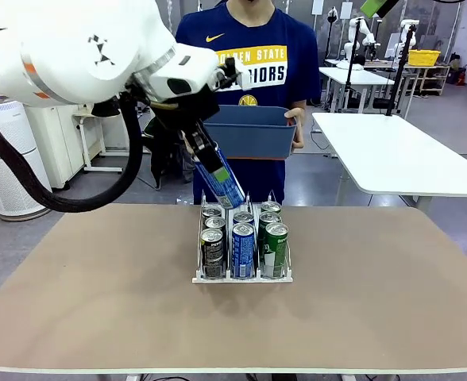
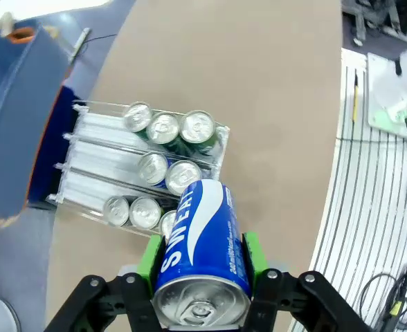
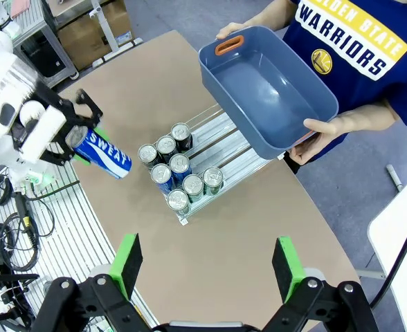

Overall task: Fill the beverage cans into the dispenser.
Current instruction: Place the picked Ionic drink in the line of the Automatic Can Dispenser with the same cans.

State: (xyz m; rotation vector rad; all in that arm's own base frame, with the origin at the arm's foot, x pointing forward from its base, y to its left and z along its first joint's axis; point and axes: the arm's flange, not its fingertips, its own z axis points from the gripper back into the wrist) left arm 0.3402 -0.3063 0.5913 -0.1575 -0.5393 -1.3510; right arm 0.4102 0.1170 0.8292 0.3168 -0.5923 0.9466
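left wrist view: the left tool is gripping a blue can – tilted, long axis slanting down toward the dispenser, hovering near its middle lane's front end. right tool is hanging open – high above the tabletop.

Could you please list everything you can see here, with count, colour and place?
cans in the dispenser: eight, silver tops; three dark on the robot's left lane, two blue in the middle, three green on the right.
held can: one, blue with white lettering, tilted above the rack's near end.
dispenser: one, clear with a white base, mid-table.
tub: one, blue-grey, nothing visible inside, held above the table's far edge.
table: one, tan top.
person's hands: two, on the tub's ends.
left gripper: green-padded fingers shut on the held can.
right gripper: open, high above the table.
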